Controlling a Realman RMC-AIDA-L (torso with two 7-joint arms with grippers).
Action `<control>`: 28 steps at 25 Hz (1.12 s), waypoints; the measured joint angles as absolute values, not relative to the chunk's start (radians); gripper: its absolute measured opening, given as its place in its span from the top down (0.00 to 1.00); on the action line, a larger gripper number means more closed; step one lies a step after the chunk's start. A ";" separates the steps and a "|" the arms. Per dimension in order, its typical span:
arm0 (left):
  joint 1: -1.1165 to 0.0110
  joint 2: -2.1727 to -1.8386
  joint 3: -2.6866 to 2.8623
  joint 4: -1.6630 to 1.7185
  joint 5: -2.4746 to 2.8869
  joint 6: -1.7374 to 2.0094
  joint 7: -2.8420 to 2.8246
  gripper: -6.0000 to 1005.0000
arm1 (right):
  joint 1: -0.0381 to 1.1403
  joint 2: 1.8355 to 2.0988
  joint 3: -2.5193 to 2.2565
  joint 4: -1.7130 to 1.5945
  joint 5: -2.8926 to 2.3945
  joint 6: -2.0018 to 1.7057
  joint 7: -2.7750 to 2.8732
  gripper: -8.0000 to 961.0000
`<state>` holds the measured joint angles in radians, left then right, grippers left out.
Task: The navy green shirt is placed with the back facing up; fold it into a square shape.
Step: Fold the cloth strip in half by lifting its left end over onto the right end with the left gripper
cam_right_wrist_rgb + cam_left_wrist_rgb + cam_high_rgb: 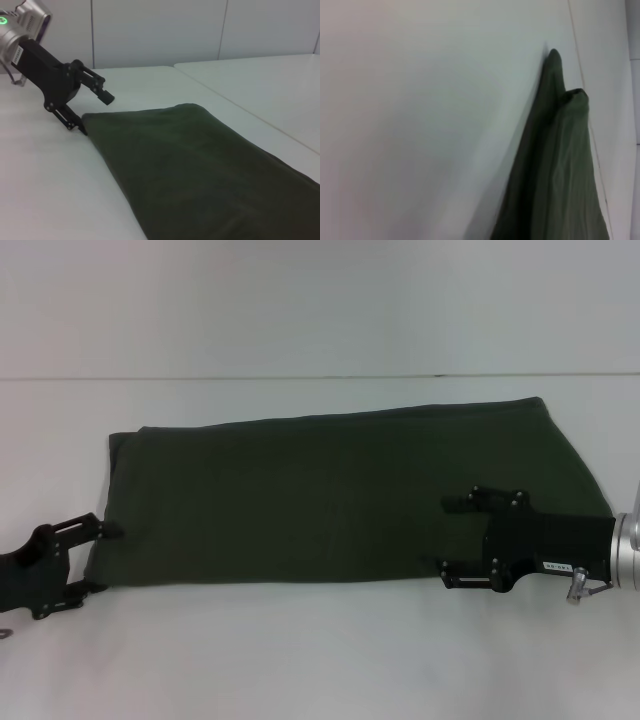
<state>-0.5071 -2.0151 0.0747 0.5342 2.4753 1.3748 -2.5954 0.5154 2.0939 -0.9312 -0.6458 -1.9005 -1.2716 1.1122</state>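
Observation:
The navy green shirt (330, 495) lies flat on the white table as a long folded band, plain side up, running left to right. At its left end my left gripper (103, 558) stands open, one finger near the band's edge and the other by its near corner. The right wrist view shows that same left gripper (94, 112) open at the shirt's (200, 170) end. Over the band's right part my right gripper (447, 542) is open, its fingers spread above the cloth. In the left wrist view only a narrow ridge of the shirt (560, 170) shows.
The white table (300, 660) has bare surface in front of and behind the shirt. Its far edge (320, 377) runs across the back. A second white tabletop (270, 80) adjoins it past a seam, with a panelled wall behind.

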 joint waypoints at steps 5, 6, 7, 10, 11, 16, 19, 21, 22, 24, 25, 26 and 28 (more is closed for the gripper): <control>-0.527 -2.011 0.080 0.514 2.475 1.359 -2.592 0.18 | 0.515 2.094 -0.931 -0.646 -1.901 -1.271 1.113 0.10; -0.529 -2.011 0.080 0.514 2.475 1.356 -2.592 0.18 | 0.515 2.094 -0.931 -0.646 -1.901 -1.271 1.113 0.10; -0.531 -2.010 0.081 0.514 2.477 1.351 -2.593 0.18 | 0.516 2.094 -0.931 -0.646 -1.901 -1.271 1.114 0.10; -0.532 -2.010 0.086 0.514 2.483 1.334 -2.602 0.19 | 0.516 2.094 -0.928 -0.646 -1.900 -1.273 1.115 0.10; -0.532 -2.010 0.091 0.515 2.484 1.327 -2.604 0.19 | 0.517 2.094 -0.927 -0.646 -1.900 -1.273 1.119 0.10; -0.530 -2.015 0.134 0.522 2.478 1.303 -2.593 0.20 | 0.517 2.094 -0.927 -0.656 -1.900 -1.274 1.137 0.10; -0.534 -2.017 0.139 0.522 2.478 1.286 -2.593 0.23 | 0.514 2.094 -0.927 -0.660 -1.899 -1.275 1.138 0.10; -0.536 -2.017 0.145 0.522 2.479 1.276 -2.593 0.28 | 0.514 2.094 -0.929 -0.660 -1.899 -1.275 1.139 0.10; -0.536 -2.017 0.147 0.522 2.479 1.274 -2.593 0.31 | 0.514 2.094 -0.930 -0.660 -1.899 -1.275 1.139 0.10; -0.538 -2.017 0.148 0.521 2.479 1.272 -2.593 0.36 | 0.515 2.094 -0.931 -0.660 -1.899 -1.276 1.139 0.10; -0.540 -2.017 0.148 0.521 2.479 1.272 -2.592 0.39 | 0.516 2.094 -0.931 -0.661 -1.899 -1.276 1.139 0.10; -0.541 -2.017 0.148 0.521 2.478 1.272 -2.592 0.51 | 0.516 2.094 -0.931 -0.661 -1.899 -1.276 1.139 0.10; -0.543 -2.017 0.149 0.521 2.478 1.274 -2.590 0.67 | 0.518 2.094 -0.931 -0.661 -1.899 -1.277 1.139 0.10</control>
<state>-0.5435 -2.0171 0.1485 0.5213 2.4775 1.2735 -2.5895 0.5177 2.0938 -0.9310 -0.6610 -1.8989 -1.2773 1.1387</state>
